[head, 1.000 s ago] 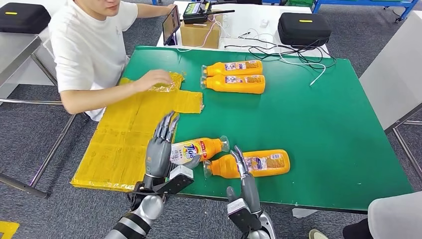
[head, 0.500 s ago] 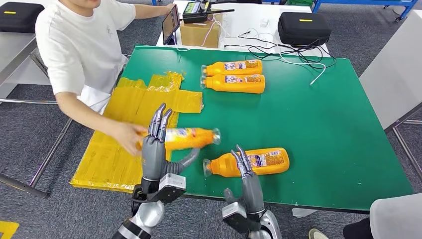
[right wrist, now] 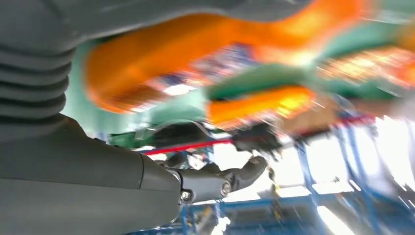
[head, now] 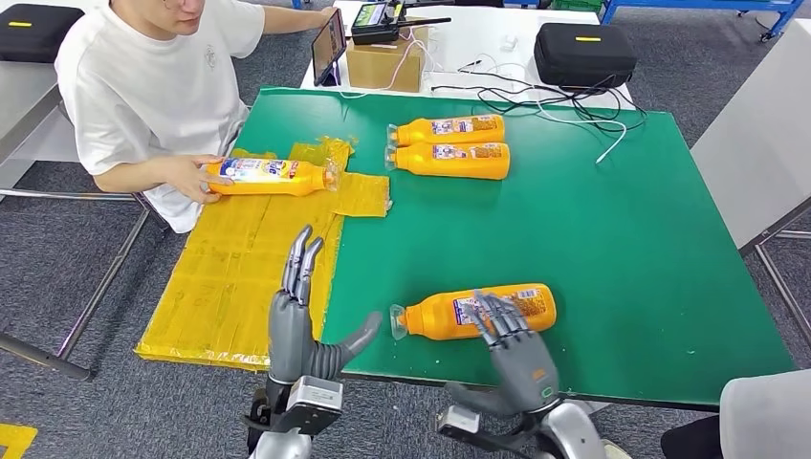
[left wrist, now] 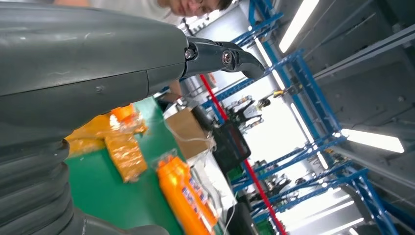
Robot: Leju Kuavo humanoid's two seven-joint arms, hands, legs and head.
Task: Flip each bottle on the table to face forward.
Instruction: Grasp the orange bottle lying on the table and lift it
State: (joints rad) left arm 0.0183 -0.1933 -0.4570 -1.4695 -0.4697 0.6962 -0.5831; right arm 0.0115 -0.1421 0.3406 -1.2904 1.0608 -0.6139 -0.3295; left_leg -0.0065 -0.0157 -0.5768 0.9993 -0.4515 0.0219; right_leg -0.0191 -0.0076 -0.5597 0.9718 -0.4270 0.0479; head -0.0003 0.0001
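The right hand point(head: 516, 346) is over the label end of the near orange bottle point(head: 440, 316), fingers hovering above it, not visibly clamped. That bottle lies at the green table's point(head: 622, 249) front edge. To flip it, curl fully around the body, then roll. The left hand point(head: 298, 320) stands spread, holding nothing.

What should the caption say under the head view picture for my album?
Robot's right hand moves above an orange bottle on the green table.

R wrist view motion-blurred; bottle point(right wrist: 161, 54) label unreadable there
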